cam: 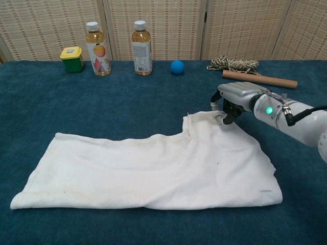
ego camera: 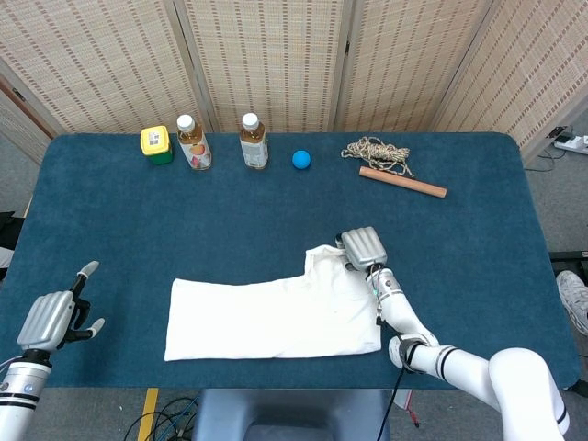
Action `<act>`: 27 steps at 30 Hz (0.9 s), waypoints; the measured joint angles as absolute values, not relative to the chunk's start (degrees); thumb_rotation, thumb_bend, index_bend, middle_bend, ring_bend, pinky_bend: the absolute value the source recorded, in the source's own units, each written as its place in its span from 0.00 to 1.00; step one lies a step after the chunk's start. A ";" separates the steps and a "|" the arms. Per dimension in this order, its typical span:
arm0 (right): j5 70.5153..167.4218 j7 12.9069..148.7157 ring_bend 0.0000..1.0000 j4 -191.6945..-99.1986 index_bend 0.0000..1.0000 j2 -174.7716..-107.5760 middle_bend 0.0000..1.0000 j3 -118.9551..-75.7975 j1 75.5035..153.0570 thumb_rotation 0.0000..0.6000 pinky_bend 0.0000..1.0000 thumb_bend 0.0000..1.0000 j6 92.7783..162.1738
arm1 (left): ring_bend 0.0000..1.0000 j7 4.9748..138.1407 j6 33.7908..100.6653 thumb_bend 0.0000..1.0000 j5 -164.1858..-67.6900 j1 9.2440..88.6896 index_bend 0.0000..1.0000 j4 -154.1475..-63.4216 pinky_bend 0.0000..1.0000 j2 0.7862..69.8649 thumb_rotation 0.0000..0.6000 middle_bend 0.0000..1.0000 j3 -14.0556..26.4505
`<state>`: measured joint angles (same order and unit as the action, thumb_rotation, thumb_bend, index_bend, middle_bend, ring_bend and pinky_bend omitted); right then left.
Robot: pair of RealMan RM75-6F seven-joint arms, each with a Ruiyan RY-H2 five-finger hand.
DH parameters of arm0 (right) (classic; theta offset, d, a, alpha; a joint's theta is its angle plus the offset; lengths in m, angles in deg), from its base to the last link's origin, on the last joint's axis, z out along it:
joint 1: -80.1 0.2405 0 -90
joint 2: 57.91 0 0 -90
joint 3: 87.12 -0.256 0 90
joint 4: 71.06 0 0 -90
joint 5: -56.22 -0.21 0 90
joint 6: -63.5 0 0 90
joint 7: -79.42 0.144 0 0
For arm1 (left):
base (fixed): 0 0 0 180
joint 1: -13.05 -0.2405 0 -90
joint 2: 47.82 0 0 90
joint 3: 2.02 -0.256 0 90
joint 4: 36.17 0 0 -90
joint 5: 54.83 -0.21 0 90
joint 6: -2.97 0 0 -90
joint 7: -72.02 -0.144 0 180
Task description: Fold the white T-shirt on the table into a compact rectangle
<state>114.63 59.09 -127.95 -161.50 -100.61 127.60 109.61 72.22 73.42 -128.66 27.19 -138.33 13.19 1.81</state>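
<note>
t-shirt [cam: 153, 168] corner under right hand [cam: 232, 102]

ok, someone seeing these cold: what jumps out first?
The white T-shirt lying partly folded across the near middle of the dark blue table. Next, the right hand with its fingers down on the shirt's far right corner, while the left hand sits apart at the table's near left edge. Along the far edge stand two drink bottles.

White T-shirt [cam: 153, 168], dark teal bench [cam: 127, 102], blue ball [cam: 177, 67], yellow-lidded green jar [cam: 72, 59], amber bottles [cam: 142, 47] capped white, tan rope [cam: 233, 64], silver-grey right hand [cam: 232, 99] were noted.
</note>
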 measured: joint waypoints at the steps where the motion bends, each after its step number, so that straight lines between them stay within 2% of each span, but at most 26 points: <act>1: 115.37 59.70 0.95 -128.77 0.60 -161.11 0.95 -100.43 127.18 1.00 0.96 0.53 110.41 | 0.89 72.29 73.50 0.29 -128.72 27.13 0.00 -138.30 1.00 13.18 1.00 0.91 1.80; 8: 122.33 64.03 0.95 -136.72 0.61 -156.84 0.96 -97.76 122.90 1.00 0.96 0.57 117.56 | 0.89 72.75 73.77 0.29 -129.11 26.89 0.00 -138.20 1.00 13.10 1.00 0.91 1.74; 15: 130.38 67.32 0.95 -142.51 0.62 -152.93 0.96 -91.97 118.03 1.00 0.96 0.57 123.10 | 0.89 72.84 73.81 0.30 -129.48 26.83 0.00 -138.17 1.00 13.15 1.00 0.91 1.65; 27: 137.95 68.42 0.95 -144.67 0.62 -149.88 0.96 -86.04 114.08 1.00 0.96 0.57 125.41 | 0.89 72.58 73.52 0.29 -129.45 26.97 0.00 -138.28 1.00 13.25 1.00 0.91 1.66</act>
<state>137.95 68.42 -144.67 -149.88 -86.04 114.08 125.41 72.58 73.52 -129.45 26.97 -138.28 13.25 1.66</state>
